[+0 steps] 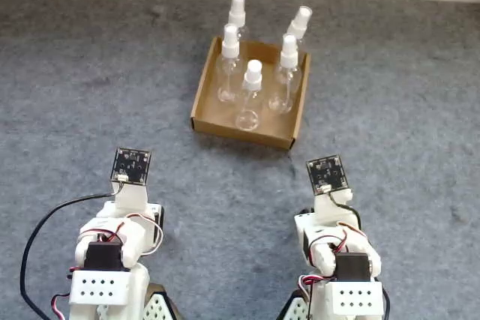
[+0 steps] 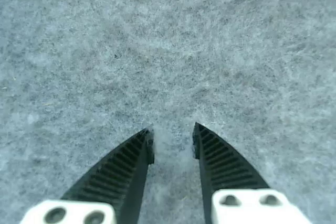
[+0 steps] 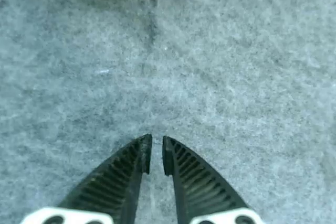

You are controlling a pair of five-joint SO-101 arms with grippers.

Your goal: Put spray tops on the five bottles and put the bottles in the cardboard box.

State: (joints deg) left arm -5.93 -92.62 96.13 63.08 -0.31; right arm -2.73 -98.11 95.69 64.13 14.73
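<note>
Five clear bottles (image 1: 250, 95), each wearing a white spray top (image 1: 253, 73), stand upright inside the cardboard box (image 1: 240, 134) on the grey bench (image 1: 390, 95). Both arms sit well back from the box, left hand (image 2: 172, 140) slightly parted, right hand (image 3: 156, 153) nearly closed, both empty. The work looks finished.

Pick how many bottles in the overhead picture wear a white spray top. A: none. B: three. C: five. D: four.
C: each of the five bottles standing at the cardboard box carries a white spray top.
</note>
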